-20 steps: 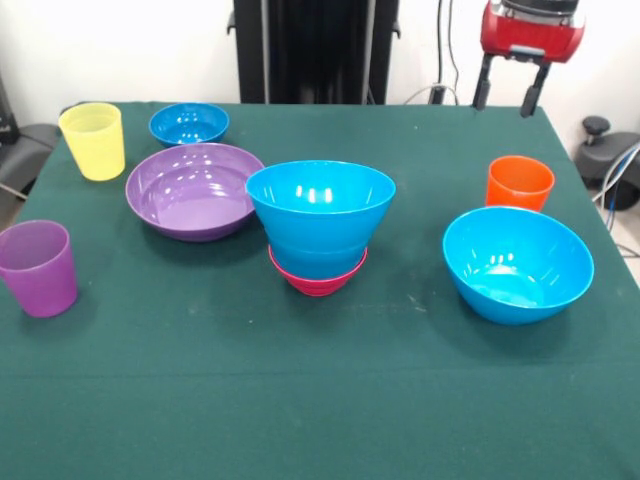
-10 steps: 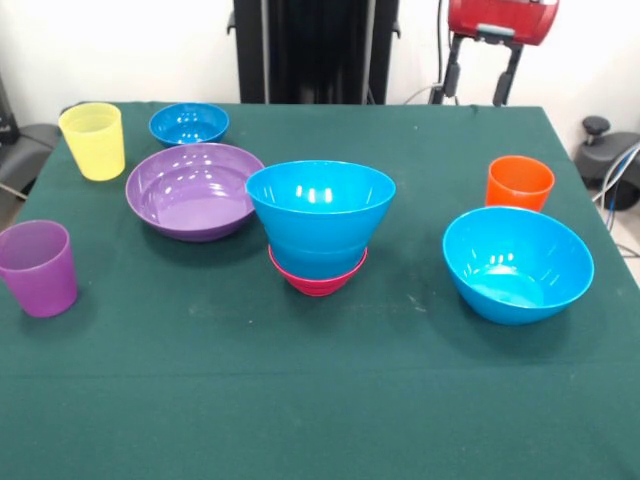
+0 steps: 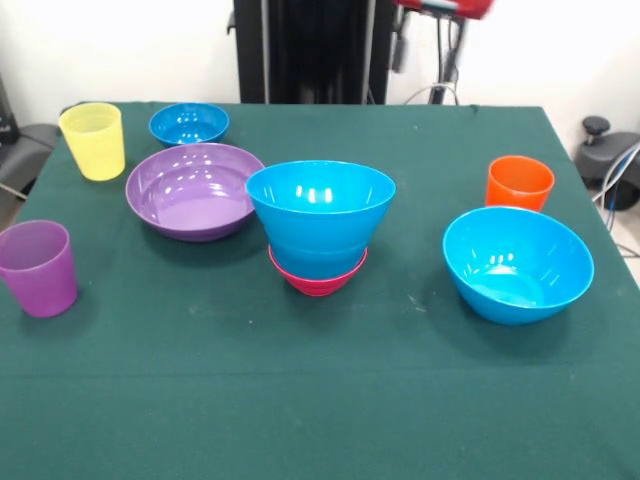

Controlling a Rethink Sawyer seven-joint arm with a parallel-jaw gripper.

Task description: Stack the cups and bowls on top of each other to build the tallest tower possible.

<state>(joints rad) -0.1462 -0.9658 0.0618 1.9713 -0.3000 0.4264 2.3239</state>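
A started tower (image 3: 319,235) is seen at the centre of the frame: a large blue bowl (image 3: 320,215) seated in a small magenta bowl (image 3: 317,278) on the green table (image 3: 300,400). At the upper edge, right of centre, the gripper (image 3: 424,40) is seen held high, its dark fingers (image 3: 399,50) parted and nothing between them.

The pieces are judged light, stiff, glossy plastic, likely slippery, best pinched by a rim wall. Left of the tower a wide purple bowl (image 3: 195,190) is set, with a small blue bowl (image 3: 188,123) and a yellow cup (image 3: 94,140) at upper left and a purple cup (image 3: 39,267) at the left edge. At right, an orange cup (image 3: 519,183) is placed just behind a second large blue bowl (image 3: 517,262). Several are close together; no approach is seen to be blocked, though the orange cup crowds that bowl's far rim.
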